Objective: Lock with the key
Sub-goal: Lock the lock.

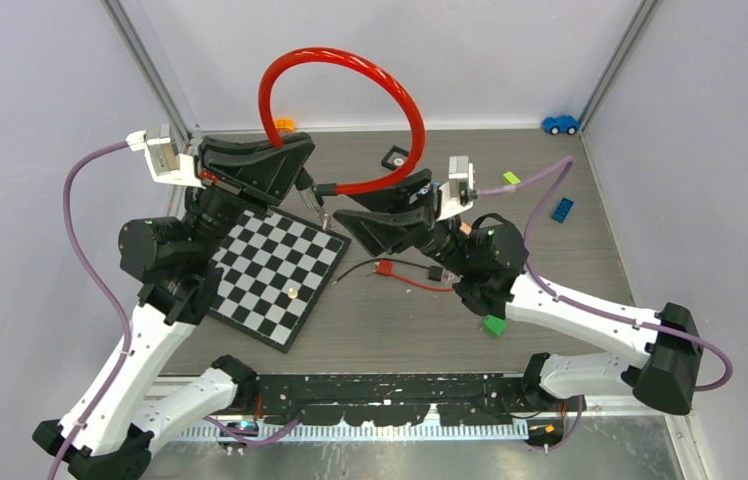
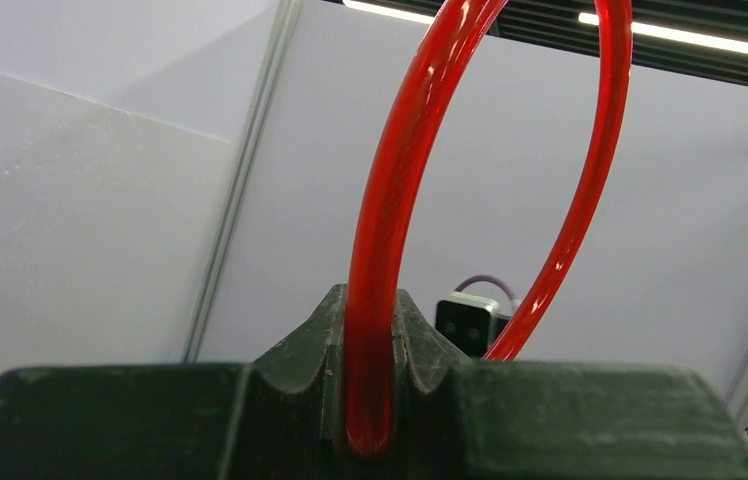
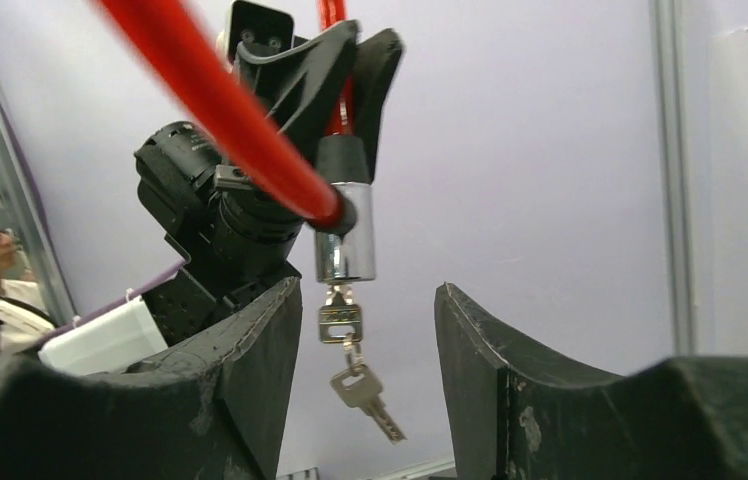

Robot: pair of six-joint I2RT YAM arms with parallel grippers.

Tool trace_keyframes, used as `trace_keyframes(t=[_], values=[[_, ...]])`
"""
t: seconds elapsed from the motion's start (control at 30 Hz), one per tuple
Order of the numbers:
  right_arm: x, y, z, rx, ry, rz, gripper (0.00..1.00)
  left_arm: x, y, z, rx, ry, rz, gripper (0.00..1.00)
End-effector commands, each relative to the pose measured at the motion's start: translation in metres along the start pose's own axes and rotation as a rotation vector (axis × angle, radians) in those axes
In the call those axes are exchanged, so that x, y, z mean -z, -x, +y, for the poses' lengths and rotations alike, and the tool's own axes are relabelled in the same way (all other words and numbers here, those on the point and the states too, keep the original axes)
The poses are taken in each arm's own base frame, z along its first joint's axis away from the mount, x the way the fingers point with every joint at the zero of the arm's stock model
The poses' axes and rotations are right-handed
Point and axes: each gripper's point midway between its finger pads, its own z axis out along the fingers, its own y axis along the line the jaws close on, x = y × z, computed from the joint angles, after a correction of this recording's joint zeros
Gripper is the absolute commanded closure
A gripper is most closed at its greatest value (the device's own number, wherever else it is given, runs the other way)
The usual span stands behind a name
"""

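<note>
A red cable lock arches up in a loop over the table. My left gripper is shut on the cable just above its silver lock cylinder and holds it in the air. One key sits in the bottom of the cylinder. A second key dangles from it on a ring. My right gripper is open, with its fingers on either side of the hanging keys and not touching them. In the top view it points left at the keys.
A checkerboard lies under the left arm. A red and black wired part, a green block, a blue brick, a lime brick, a blue toy car and a black square piece lie around.
</note>
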Motion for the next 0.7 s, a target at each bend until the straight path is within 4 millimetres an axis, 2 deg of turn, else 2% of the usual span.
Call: trace_keyframes(t=[0.0,0.1,0.33,0.67], values=[[-0.002,0.022,0.012,-0.173,0.133,-0.077,0.44,0.002,0.046,-0.045,-0.03,-0.13,-0.119,1.0],[-0.003,0.026,0.011,-0.233,0.176,-0.093,0.46,0.002,0.048,-0.048,-0.03,-0.141,-0.122,1.0],[-0.004,0.018,0.008,-0.305,0.219,-0.083,0.48,0.002,0.05,-0.05,-0.022,-0.154,-0.126,1.0],[-0.011,0.02,0.02,-0.356,0.304,-0.076,0.49,0.0,0.047,-0.048,-0.015,-0.154,-0.122,1.0]])
